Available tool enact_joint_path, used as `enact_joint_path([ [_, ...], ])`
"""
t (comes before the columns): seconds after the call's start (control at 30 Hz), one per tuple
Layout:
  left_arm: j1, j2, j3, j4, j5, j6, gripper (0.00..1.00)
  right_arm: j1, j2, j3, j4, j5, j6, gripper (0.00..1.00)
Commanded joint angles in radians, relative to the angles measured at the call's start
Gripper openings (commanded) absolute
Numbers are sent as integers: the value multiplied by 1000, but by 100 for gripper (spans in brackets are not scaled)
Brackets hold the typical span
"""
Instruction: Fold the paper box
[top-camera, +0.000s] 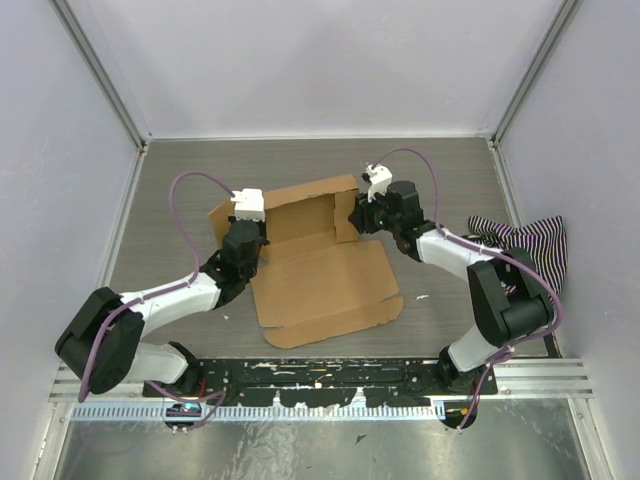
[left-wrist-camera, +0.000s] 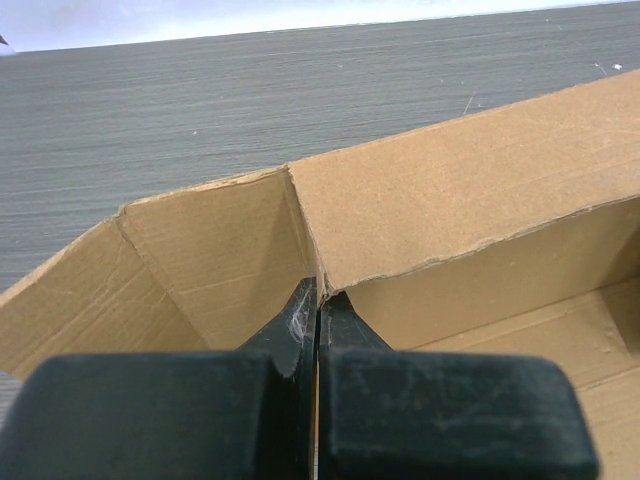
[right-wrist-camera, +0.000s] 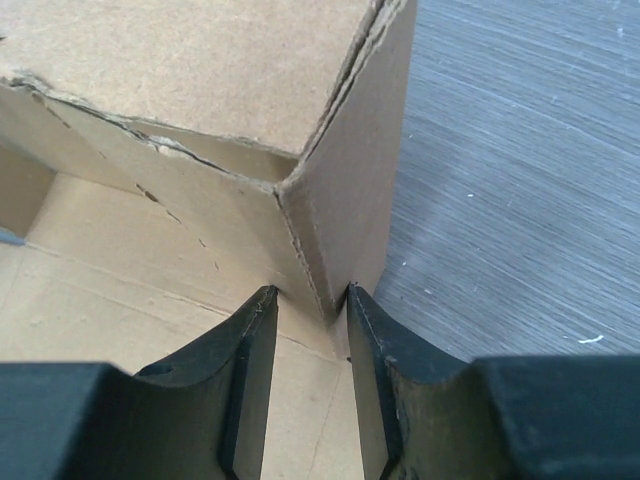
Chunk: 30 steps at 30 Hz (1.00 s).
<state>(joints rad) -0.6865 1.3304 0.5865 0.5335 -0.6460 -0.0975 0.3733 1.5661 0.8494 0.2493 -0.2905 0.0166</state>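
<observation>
Jaws on your left gripper (left-wrist-camera: 318, 297) pressed together, tips at inner left corner of paper box (top-camera: 320, 275), where side flap meets back wall. Your right gripper (right-wrist-camera: 308, 300): jaws apart, straddling box's upright right corner edge. Box sits mid-table (top-camera: 440, 170), back walls raised, front panel flat toward arm bases. Striped cloth (top-camera: 530, 240) well apart, far right.

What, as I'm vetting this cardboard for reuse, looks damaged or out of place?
The box has ragged, frayed edges at its folded corner, as if roughly torn. A striped cloth lies bunched at the right edge of the table, unrelated to the folding. A white scrap lies by the box's near flap.
</observation>
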Motion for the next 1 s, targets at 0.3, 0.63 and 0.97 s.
enact_joint_path([
  [0.3,-11,-16,-4,39,8,17,0,29,-7,-61,205,95,37,57],
  [0.63,-11,-1,20,34,13,24,0,29,25,4,151,39,-56,59],
  [0.97,-11,7,45,17,3,33,0,37,129,62,179,181,54,25],
])
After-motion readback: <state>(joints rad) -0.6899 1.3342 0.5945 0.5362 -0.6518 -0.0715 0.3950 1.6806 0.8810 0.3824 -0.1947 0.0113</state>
